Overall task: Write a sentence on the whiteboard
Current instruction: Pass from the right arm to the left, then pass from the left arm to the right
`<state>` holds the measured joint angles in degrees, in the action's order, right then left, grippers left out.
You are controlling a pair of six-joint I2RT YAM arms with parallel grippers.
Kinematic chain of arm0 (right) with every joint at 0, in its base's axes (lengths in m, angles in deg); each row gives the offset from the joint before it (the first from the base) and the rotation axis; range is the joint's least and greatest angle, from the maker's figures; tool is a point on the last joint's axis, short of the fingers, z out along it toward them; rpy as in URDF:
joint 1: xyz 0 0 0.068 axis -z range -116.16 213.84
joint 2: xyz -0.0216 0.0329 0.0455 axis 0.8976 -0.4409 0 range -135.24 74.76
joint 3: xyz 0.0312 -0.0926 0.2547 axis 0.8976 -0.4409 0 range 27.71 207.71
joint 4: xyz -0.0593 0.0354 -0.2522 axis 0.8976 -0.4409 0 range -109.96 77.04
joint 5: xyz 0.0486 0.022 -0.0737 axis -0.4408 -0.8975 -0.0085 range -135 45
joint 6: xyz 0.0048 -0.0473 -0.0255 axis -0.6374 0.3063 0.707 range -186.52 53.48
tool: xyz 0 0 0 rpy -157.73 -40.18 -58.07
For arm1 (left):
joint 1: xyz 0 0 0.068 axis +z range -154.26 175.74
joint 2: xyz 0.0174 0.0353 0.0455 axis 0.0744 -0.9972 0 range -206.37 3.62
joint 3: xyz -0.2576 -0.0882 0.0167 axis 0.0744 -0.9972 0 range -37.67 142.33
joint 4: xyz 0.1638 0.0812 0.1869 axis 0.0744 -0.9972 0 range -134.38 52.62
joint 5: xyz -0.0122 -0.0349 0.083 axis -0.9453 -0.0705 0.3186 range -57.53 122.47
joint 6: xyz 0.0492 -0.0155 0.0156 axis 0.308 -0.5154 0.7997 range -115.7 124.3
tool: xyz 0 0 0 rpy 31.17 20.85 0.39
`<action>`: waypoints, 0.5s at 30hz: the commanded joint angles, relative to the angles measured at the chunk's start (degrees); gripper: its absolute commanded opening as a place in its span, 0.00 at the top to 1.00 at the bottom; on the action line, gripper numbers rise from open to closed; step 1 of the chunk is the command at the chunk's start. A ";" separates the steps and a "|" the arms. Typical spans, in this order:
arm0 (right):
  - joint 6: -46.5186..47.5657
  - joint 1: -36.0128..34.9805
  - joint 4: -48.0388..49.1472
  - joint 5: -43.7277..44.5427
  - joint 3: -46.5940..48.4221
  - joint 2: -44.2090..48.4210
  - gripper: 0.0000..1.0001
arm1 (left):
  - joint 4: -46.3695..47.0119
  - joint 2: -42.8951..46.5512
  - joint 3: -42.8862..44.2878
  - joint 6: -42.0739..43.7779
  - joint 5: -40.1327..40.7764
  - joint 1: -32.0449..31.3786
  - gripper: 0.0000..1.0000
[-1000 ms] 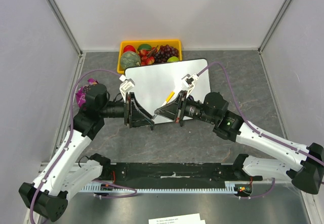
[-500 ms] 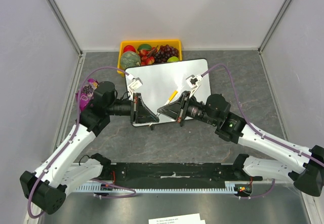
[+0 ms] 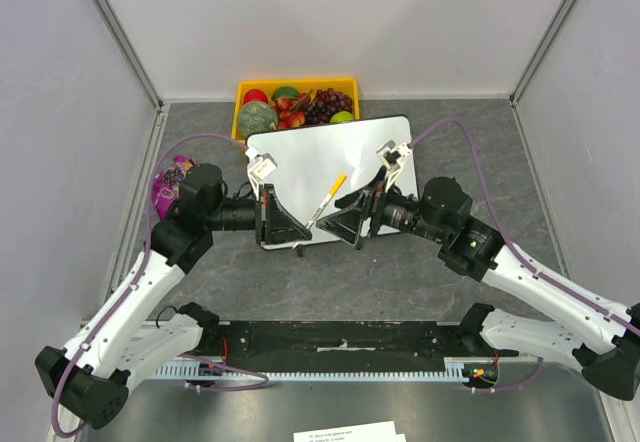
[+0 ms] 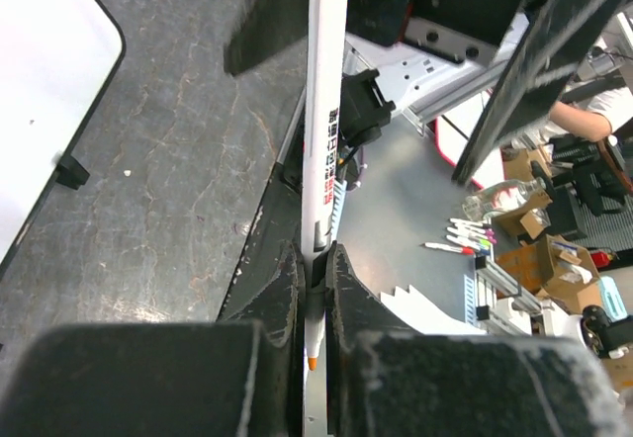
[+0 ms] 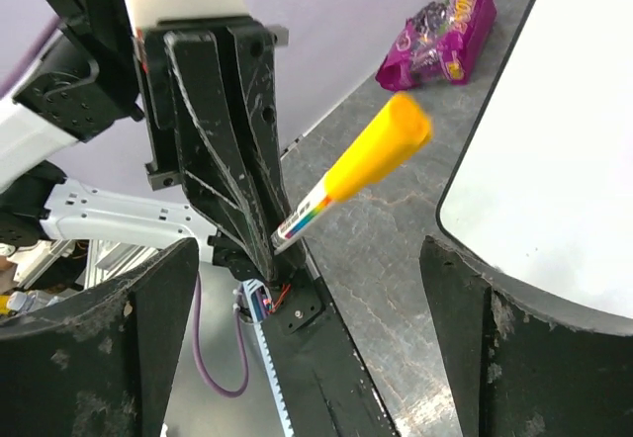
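With left claw [image 4: 313, 259] clamped on marker [image 4: 323, 131] and right claw [image 5: 307, 259] gaping near its orange cap, bring right back in to close on marker before left lets go.

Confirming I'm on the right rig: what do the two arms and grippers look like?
The left arm and right arm have white shells, black joints and a purple cable each. The left gripper and right gripper have scuffed black triangular fingers under white mounts.

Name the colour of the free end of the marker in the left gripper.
Orange-yellow end on a white marker; best seen from the right wrist.
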<state>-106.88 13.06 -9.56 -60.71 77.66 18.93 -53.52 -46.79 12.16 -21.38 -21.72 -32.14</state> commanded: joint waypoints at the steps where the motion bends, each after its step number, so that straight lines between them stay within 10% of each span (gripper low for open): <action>1: 1.34 3.32 3.17 -13.87 3.66 0.03 0.02 | -0.65 1.46 2.12 1.24 -6.00 0.10 0.98; 6: -2.88 3.41 11.18 -26.03 4.45 -3.83 0.02 | -0.30 1.98 3.17 1.94 -11.45 0.10 0.98; 15: -9.74 3.32 19.45 -30.44 3.22 -7.98 0.32 | 0.23 2.34 4.06 1.94 -14.01 -0.16 0.98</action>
<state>-113.48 16.44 3.88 -87.53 79.83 10.91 -54.46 -44.93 14.10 -20.94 -32.39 -32.14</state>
